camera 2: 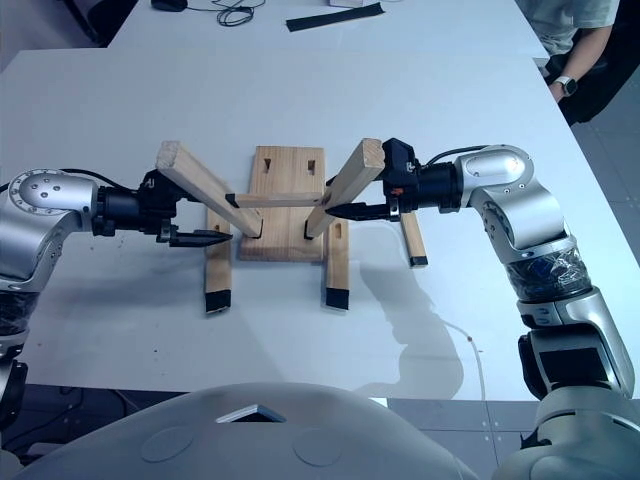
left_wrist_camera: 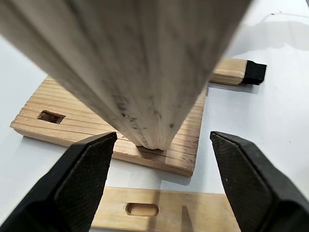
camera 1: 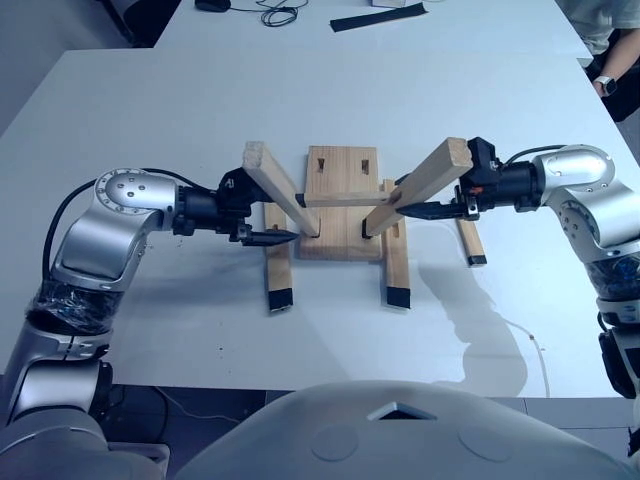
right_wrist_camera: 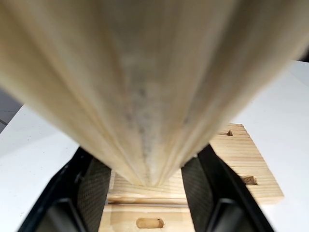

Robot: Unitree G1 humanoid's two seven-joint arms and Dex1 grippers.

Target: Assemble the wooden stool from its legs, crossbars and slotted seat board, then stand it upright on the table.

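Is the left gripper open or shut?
Open: the left gripper has its fingers apart on both sides of the leg, not touching it.

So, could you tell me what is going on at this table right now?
The robot is assembling a wooden stool. The seat board lies flat on the table with two legs standing in its near slots, leaning outward and joined by a crossbar. The right gripper seems to have its fingers clamped on the right leg. The left gripper has its fingers open on either side of the left leg, not touching it. Three more wooden pieces lie loose nearby.
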